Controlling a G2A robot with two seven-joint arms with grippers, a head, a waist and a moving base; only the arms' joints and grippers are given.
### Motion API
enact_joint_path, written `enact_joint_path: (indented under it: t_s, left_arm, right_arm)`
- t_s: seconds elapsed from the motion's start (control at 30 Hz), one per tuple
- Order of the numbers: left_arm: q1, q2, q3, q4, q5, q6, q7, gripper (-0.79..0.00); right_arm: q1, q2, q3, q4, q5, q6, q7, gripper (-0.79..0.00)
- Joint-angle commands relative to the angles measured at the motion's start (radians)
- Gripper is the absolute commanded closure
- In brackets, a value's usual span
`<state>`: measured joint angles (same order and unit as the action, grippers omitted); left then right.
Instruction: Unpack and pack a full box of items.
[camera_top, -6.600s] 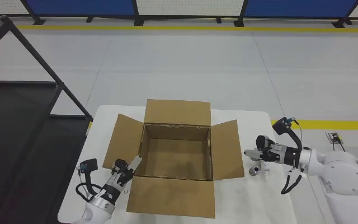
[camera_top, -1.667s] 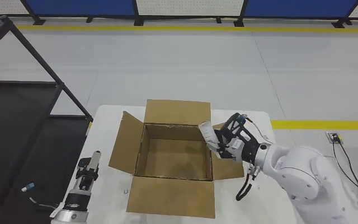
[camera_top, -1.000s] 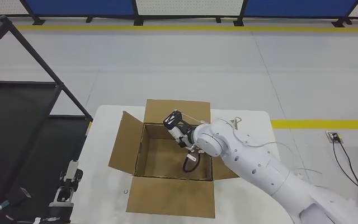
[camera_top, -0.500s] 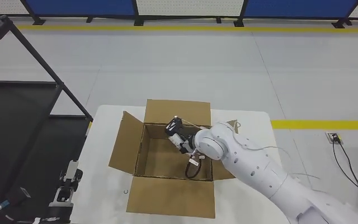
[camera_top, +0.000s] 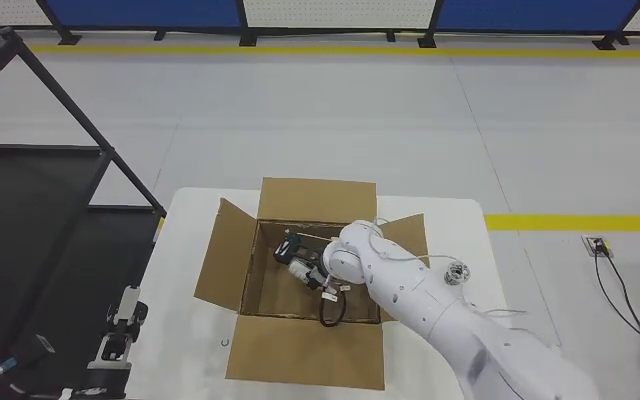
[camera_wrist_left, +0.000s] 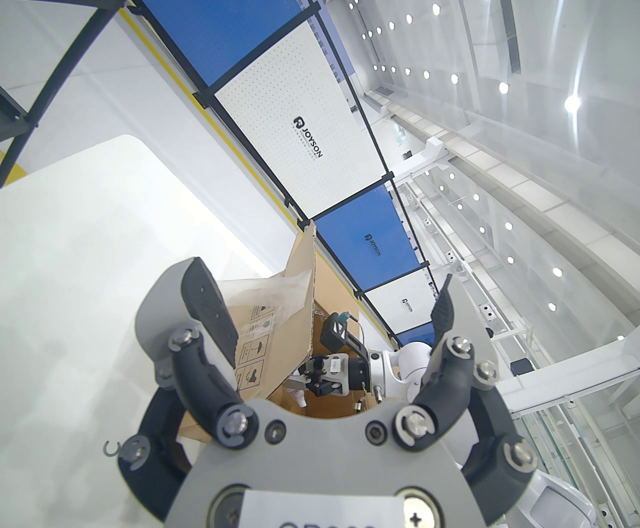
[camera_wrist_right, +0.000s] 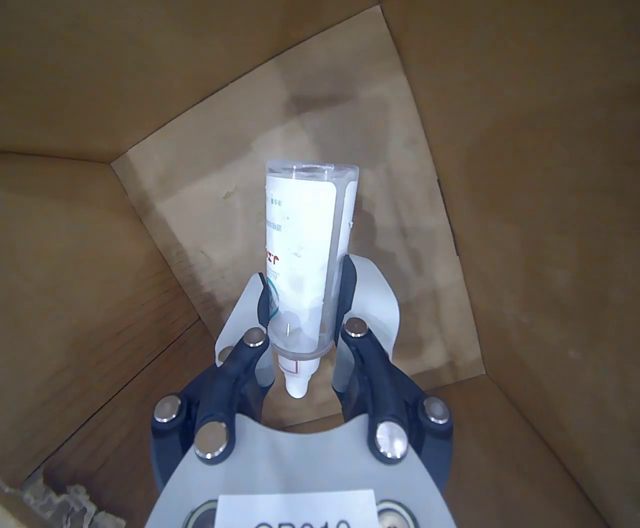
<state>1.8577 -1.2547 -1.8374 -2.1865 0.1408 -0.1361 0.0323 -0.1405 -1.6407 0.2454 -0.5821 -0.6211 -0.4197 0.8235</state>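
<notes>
Deep in box (camera_wrist_right: 500, 150), right gripper (camera_wrist_right: 305, 284) pinching tube (camera_wrist_right: 300, 225)

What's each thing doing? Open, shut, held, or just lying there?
box: open, flaps spread out.
bottle: down inside the box, held, cap end toward the wrist.
right tool: shut on the bottle.
left tool: open, empty.
small shiny part: lying on the table beside the box.

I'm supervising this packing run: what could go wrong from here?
The right pincer grips the tube near its cap end, so the long body may pivot or slip. It seems above the box floor; released now, it could bounce. The arm's dangling cable might snag the box wall.
</notes>
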Motion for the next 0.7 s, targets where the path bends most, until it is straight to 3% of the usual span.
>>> enact_joint_path:
  t_s: [0.0,0.2,0.23,0.27,0.3,0.33,0.67]
  left_arm:
    - [0.000,0.000,0.000,0.000,0.000,0.000,0.000,-0.785]
    - [0.000,0.000,0.000,0.000,0.000,0.000,0.000,-0.785]
    - [0.000,0.000,0.000,0.000,0.000,0.000,0.000,-0.785]
    - [0.000,0.000,0.000,0.000,0.000,0.000,0.000,-0.785]
    - [0.000,0.000,0.000,0.000,0.000,0.000,0.000,-0.785]
    - [0.000,0.000,0.000,0.000,0.000,0.000,0.000,-0.785]
    - [0.000,0.000,0.000,0.000,0.000,0.000,0.000,-0.785]
  right_arm:
    - [0.003,-0.036,-0.007,0.066,0.002,-0.001,0.001,0.000]
    - [0.005,-0.113,-0.012,0.204,0.007,-0.040,-0.024,-0.015]
    - [0.006,-0.122,-0.011,0.222,0.008,-0.049,-0.028,-0.271]
    - [0.008,-0.131,-0.011,0.238,0.007,-0.055,-0.030,-0.428]
    - [0.010,-0.138,-0.010,0.253,0.006,-0.060,-0.034,-0.748]
    - [0.011,-0.145,-0.009,0.266,0.005,-0.067,-0.038,-0.785]
    - [0.040,-0.172,0.009,0.350,-0.011,-0.187,-0.124,-0.785]
